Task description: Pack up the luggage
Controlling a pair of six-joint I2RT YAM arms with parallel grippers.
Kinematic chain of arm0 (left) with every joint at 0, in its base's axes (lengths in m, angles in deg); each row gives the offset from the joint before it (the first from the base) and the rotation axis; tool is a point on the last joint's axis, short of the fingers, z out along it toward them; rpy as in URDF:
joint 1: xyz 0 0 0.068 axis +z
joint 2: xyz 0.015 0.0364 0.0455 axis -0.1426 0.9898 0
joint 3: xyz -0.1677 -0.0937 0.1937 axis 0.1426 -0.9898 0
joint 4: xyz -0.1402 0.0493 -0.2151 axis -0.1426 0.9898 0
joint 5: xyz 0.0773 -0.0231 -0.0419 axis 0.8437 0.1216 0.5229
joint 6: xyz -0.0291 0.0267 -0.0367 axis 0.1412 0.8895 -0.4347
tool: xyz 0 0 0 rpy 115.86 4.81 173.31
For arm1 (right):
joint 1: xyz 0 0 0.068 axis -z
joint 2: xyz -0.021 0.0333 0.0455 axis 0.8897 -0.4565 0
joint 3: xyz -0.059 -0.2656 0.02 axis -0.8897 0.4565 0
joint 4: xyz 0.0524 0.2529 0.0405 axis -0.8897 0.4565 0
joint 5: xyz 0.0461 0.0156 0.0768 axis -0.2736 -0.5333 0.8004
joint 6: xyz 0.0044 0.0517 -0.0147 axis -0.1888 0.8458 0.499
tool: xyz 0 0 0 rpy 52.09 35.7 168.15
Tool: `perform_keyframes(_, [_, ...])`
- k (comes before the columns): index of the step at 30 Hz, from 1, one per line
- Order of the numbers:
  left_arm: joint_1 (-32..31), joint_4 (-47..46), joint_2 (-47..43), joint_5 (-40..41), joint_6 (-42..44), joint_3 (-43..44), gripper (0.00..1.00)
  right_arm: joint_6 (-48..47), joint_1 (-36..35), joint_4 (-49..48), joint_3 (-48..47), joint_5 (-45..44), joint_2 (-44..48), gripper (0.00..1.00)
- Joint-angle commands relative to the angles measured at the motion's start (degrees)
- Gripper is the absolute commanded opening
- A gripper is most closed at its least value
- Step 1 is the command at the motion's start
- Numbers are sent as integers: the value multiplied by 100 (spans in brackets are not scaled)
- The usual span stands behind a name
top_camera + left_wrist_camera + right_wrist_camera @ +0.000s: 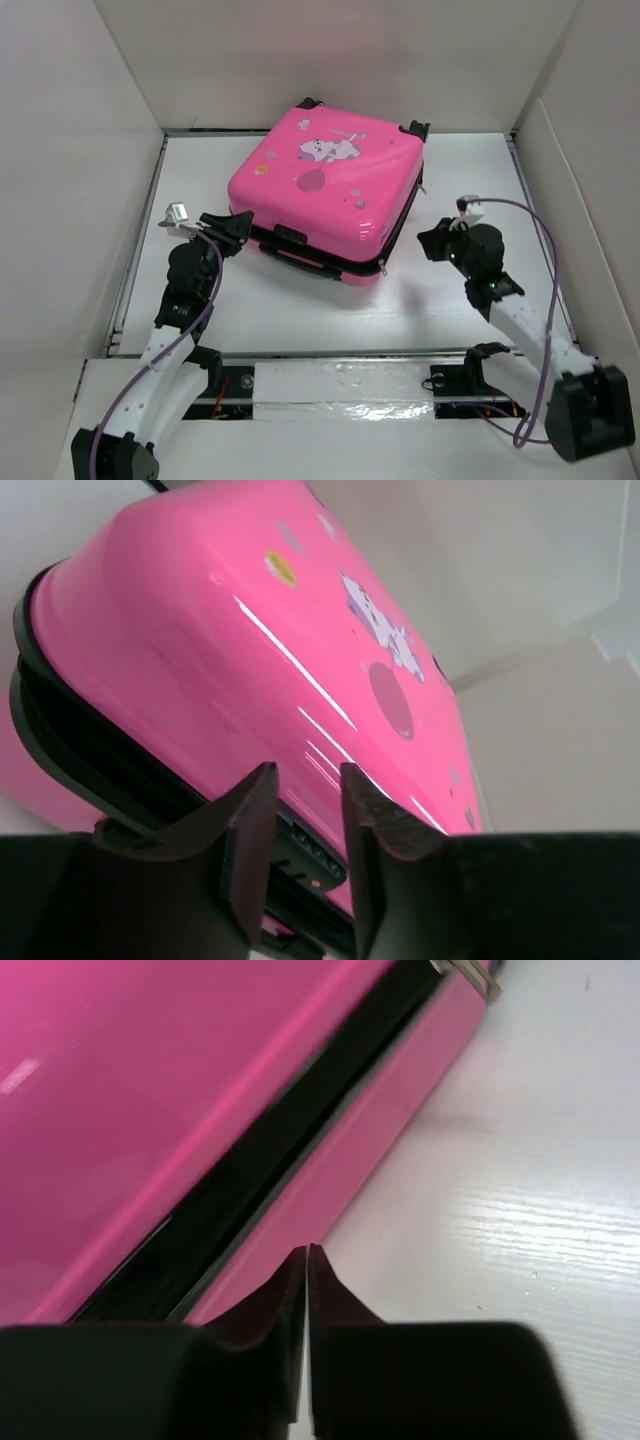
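White tabletop [470, 300] carrying a pink suitcase [330, 190], a black tool at either side.
The tabletop is faintly grained. The suitcase, a glossy rounded hard shell with cartoon print and a black seam band, lies flat near the middle, its underside hidden. The left tool [305, 775] is narrowly parted and empty at the near-left corner. The right tool [308, 1250] is pinched together beside the right edge.

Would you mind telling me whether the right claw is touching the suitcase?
No. In the right wrist view the right claw ends level with the lower edge of the suitcase; the top view shows a plain gap between them.
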Motion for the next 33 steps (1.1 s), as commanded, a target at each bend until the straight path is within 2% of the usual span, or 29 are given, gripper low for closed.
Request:
perform_keyframes(1, [-243,743,-374,-189,519,237,26,50,-604,45,467,-43,1297,0])
perform_keyframes(3, [-394,860,-453,-214,626,55,11,76,-992,238,713,-175,2252,0])
perform_keyframes(5, [-447,974,-523,-441,634,-148,0,6,-1588,659,741,-289,2731,2])
perform_keyframes(6, [-448,1035,-558,-452,678,-288,0,-3,-1783,835,714,-385,3029,7])
perform_keyframes(7, [-543,1219,-576,-408,739,-333,0,-55,-1985,1211,592,-500,3102,23])
perform_keyframes(10, [-728,1474,-646,-460,907,-518,0,-99,-2759,1802,294,-1009,2981,46])
perform_keyframes(12, [-781,1519,-760,-583,916,-710,0,-126,-3276,1830,196,-1361,2673,50])
perform_keyframes(14, [-782,1441,-735,-758,959,-817,0,-178,-3586,1856,-32,-1781,1989,51])
perform_keyframes(15, [-782,1397,-604,-855,977,-852,13,-187,-3726,1926,-146,-2010,1777,51])
perform_keyframes(17, [-782,1265,-454,-1127,1082,-844,32,-117,-4078,2058,-409,-2642,1312,51])
perform_keyframes(18, [-782,1195,-305,-1198,1135,-844,46,-108,-4158,2049,-446,-2767,1231,51])
perform_keyframes(21, [-782,1001,-129,-1436,1232,-861,60,-64,-4229,1988,-499,-3040,1134,51])
perform_keyframes(30, [-782,70,478,-1858,1066,-975,54,-82,-4229,2032,-613,-3524,993,51])
perform_keyframes(33, [-782,-159,618,-1884,1030,-967,52,-204,-3958,1927,-692,-3358,809,52])
